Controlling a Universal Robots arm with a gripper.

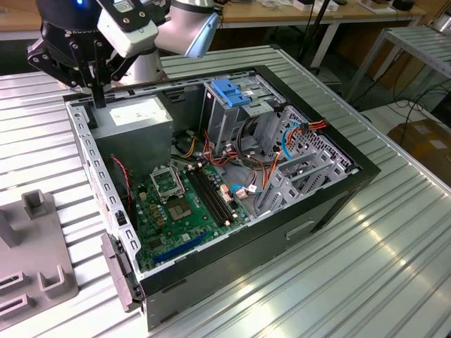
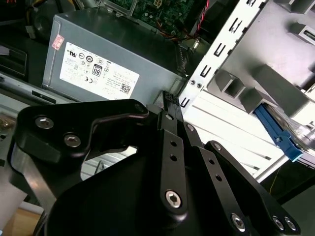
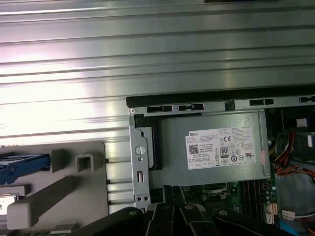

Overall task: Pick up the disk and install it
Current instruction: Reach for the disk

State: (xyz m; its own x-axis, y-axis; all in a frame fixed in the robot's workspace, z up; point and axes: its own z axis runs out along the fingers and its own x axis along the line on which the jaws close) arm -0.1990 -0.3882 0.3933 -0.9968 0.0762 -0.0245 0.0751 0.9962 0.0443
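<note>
Blue-framed disk (image 2: 276,132) sits in the grey holder (image 1: 39,274) on the table (image 1: 366,282), outside the computer case (image 1: 331,204) — gripper (image 2: 169,98) clenched empty above the case's power supply (image 1: 134,120) corner, well apart — so a clean pick wants jaws parted and squared to its frame.

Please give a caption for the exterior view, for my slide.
The claw hangs by the power supply at a corner of the open computer case.
</note>
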